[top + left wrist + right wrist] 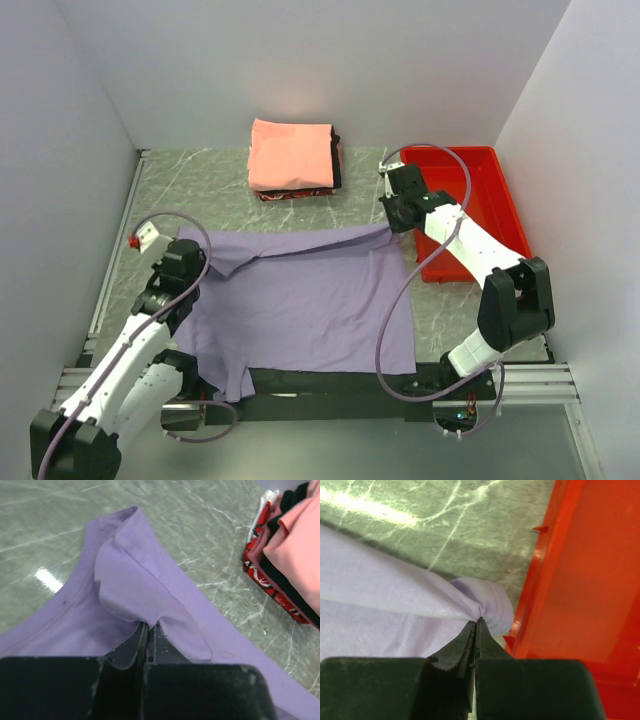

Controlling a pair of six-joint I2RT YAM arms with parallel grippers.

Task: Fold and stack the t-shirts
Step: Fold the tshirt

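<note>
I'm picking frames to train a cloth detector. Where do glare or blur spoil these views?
Top external: even light, sharp, no strong glare on the lavender shirt. Left wrist: a white glare patch on the table; the left gripper looks dark and soft. Right wrist: a glare streak on the table at top left; the red tray looks soft.

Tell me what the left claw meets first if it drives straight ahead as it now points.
The left claw first meets the raised fold of the lavender cloth t-shirt it pinches; beyond, likely bare grey marbled tabletop, depth unclear.
</note>
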